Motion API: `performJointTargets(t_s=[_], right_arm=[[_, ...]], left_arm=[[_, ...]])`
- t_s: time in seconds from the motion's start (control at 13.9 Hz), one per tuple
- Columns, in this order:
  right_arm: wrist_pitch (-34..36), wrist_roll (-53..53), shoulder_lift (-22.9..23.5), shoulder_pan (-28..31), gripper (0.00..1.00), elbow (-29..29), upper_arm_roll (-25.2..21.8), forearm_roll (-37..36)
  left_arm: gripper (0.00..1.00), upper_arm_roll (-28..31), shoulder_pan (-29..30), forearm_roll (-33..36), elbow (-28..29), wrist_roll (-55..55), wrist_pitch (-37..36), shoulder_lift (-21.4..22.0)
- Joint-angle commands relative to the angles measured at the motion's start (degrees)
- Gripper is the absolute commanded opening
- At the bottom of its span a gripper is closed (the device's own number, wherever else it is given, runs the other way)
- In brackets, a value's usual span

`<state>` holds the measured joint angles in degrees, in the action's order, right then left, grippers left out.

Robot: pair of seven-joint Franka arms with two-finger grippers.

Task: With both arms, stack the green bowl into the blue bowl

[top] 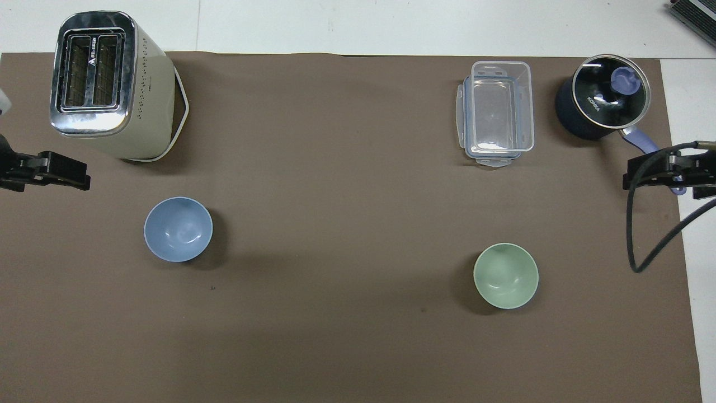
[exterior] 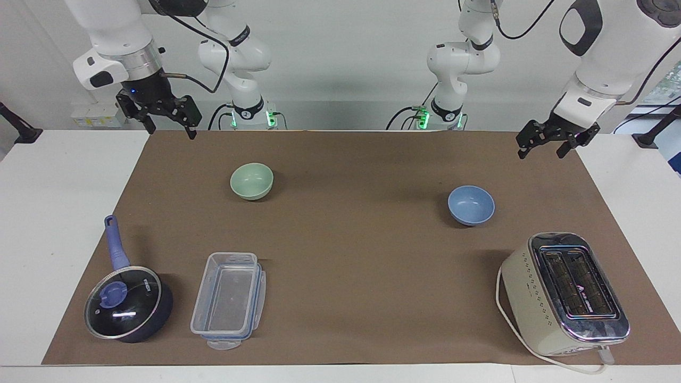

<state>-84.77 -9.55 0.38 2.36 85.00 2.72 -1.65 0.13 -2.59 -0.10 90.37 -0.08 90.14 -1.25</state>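
The green bowl (exterior: 251, 181) (top: 505, 275) stands upright and empty on the brown mat (exterior: 351, 239), toward the right arm's end. The blue bowl (exterior: 471, 205) (top: 178, 229) stands upright and empty toward the left arm's end, a little farther from the robots than the green one. My right gripper (exterior: 171, 132) (top: 649, 173) is open and empty, raised over the mat's right side, well apart from the green bowl. My left gripper (exterior: 541, 154) (top: 67, 172) is open and empty, raised over the mat's edge, apart from the blue bowl.
A cream toaster (exterior: 564, 292) (top: 100, 84) stands farther from the robots than the blue bowl. A clear plastic container (exterior: 229, 300) (top: 498, 112) and a lidded dark saucepan (exterior: 125, 303) (top: 604, 103) with a blue handle stand farther out than the green bowl.
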Motion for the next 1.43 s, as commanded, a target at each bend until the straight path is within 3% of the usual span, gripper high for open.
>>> performJointTargets(t_s=[0.0, 0.72, 1.36], right_arm=[[-0.7, -0.4, -1.4, 0.3, 1.00, 1.7, 0.4, 0.1], [-0.7, -0.4, -1.4, 0.0, 1.00, 1.6, 0.4, 0.1], [-0.7, -0.4, -1.4, 0.0, 1.00, 1.6, 0.4, 0.1]], left_arm=[[1.00, 0.0, 0.0, -0.2, 2.3, -0.3, -0.3, 1.7], [1.00, 0.0, 0.0, -0.3, 2.7, -0.4, -0.2, 2.0], [1.00, 0.0, 0.0, -0.3, 15.7, -0.2, 8.5, 7.1]])
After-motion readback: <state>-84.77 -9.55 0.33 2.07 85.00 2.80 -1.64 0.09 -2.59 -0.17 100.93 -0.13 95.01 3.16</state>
